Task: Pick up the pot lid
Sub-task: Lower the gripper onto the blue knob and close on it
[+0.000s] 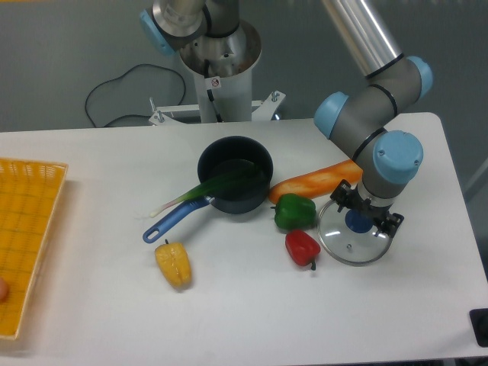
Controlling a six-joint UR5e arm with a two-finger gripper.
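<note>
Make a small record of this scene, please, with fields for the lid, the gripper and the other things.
lid: clear, on the table, with its blue knob upward
gripper: over the lid, jaws open, one each side of the knob
pot: black, blue handle, leek partly inside
near lid: green pepper, red pepper
status: lid not yet lifted
</note>
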